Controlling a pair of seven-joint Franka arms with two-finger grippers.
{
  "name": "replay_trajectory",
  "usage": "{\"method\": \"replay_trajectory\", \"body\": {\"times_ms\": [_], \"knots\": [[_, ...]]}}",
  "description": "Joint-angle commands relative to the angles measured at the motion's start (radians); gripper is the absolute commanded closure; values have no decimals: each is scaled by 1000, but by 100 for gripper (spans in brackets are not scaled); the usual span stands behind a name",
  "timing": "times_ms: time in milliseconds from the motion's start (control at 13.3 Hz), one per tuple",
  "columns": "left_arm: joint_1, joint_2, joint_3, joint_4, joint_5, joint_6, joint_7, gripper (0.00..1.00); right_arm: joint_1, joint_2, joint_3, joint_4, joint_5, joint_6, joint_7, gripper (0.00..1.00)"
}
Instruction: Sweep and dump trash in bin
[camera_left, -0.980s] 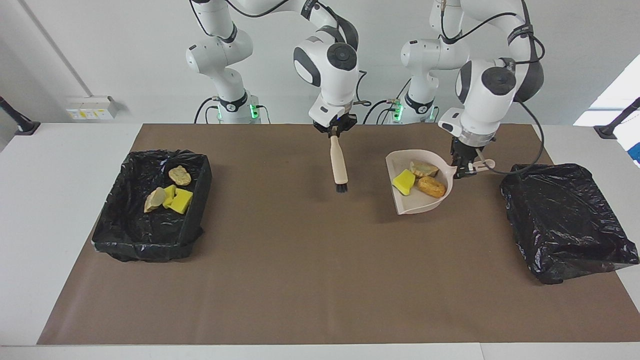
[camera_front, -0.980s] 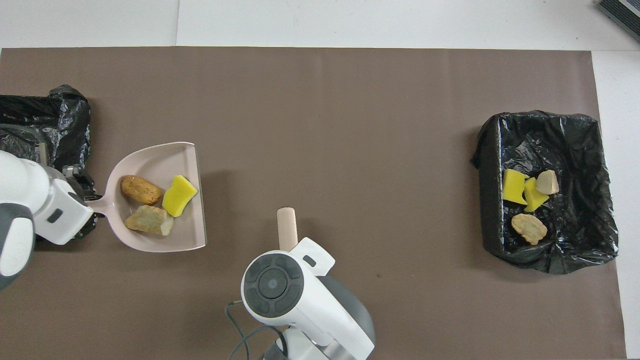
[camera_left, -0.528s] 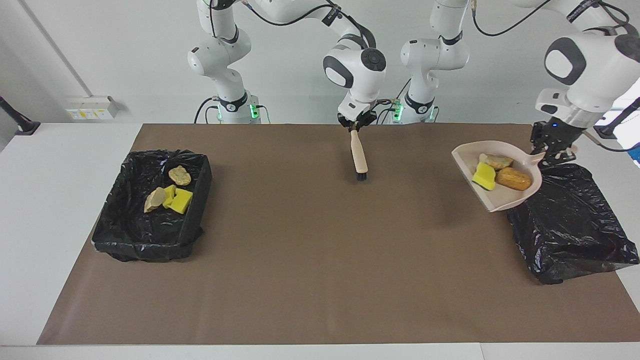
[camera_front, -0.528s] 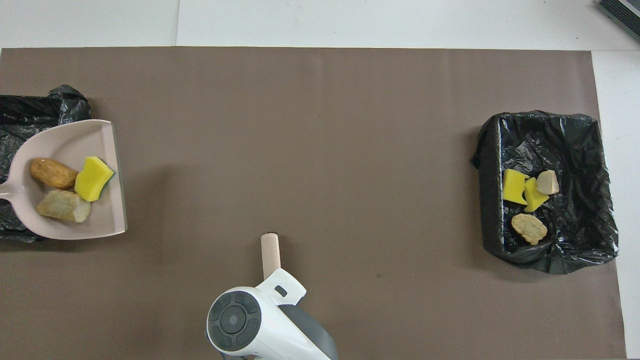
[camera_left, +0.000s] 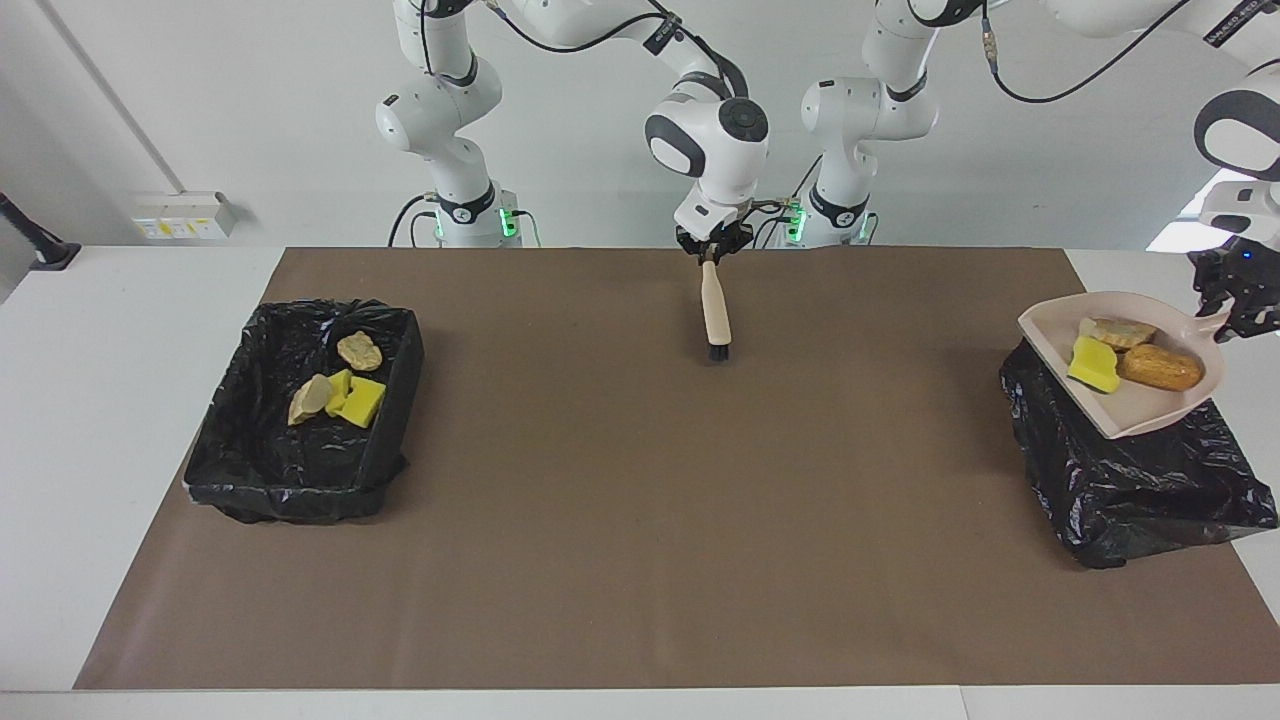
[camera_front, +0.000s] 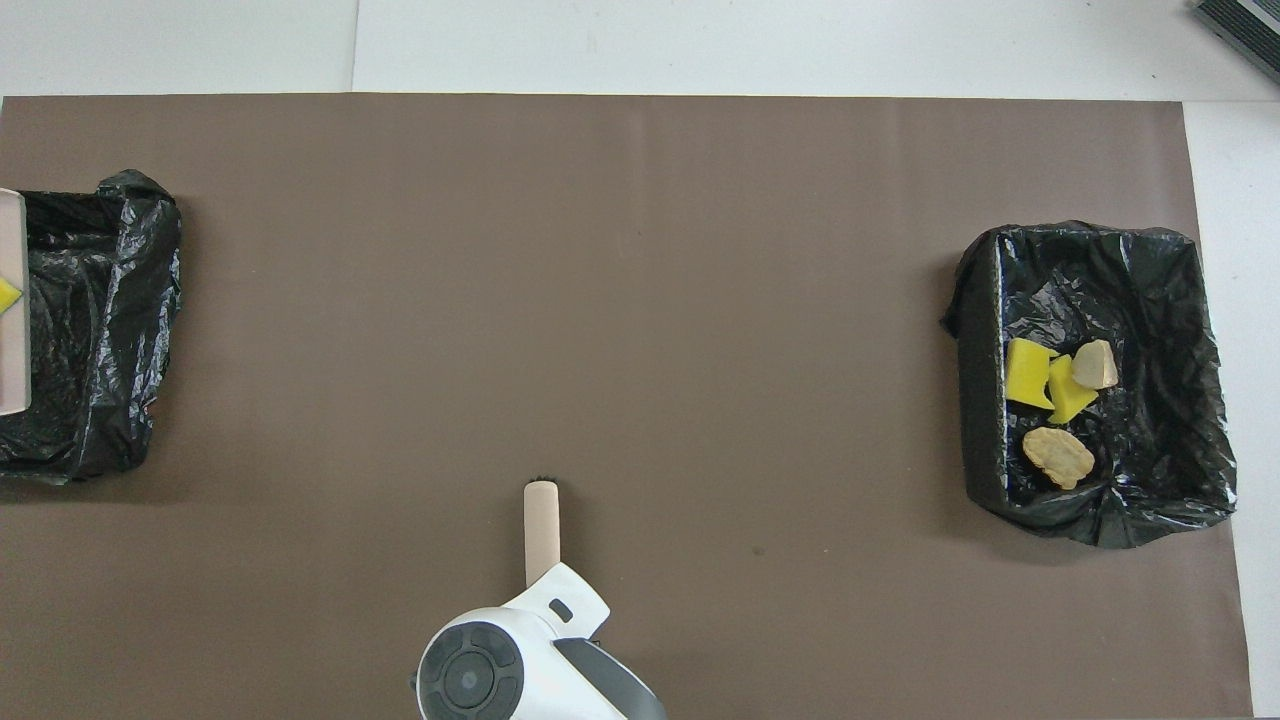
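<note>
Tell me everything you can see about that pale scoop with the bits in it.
The dustpan is a pale pinkish, plastic-looking scoop with a flat open lip, raised curved walls and a short handle. The left gripper holds it by that handle, up in the air and tilted, over the black-lined bin at the left arm's end of the table. Three scraps lie in it: a yellow sponge piece, a golden-brown chunk and a tan chunk.

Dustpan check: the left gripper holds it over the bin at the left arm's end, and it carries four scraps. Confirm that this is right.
Not quite: the facing view shows three scraps in the dustpan, not four: a yellow sponge piece and two bread-like chunks. The rest holds: the left gripper holds the dustpan by its handle over the bin at the left arm's end.
</note>
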Motion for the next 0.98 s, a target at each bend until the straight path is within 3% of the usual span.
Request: {"method": "replay_trajectory", "body": {"times_ms": [0, 75, 151, 528, 678, 905], "knots": [[32, 37, 12, 33, 117, 43, 28, 100, 5, 8, -3, 5, -4, -6, 7, 100], [20, 36, 12, 34, 209, 40, 14, 100, 4, 11, -3, 21, -9, -31, 3, 58], [14, 30, 12, 31, 254, 25, -15, 100, 4, 19, -3, 47, -20, -63, 1, 1], [-40, 11, 12, 22, 406, -146, -156, 100, -135, 14, -10, 143, -29, -169, -48, 0], [-82, 3, 8, 22, 529, -226, -333, 100, -237, 5, -10, 160, -61, -193, -153, 0], [-96, 3, 6, 23, 599, -213, -351, 100, -372, -10, -15, 228, -72, -297, -393, 0]]}}
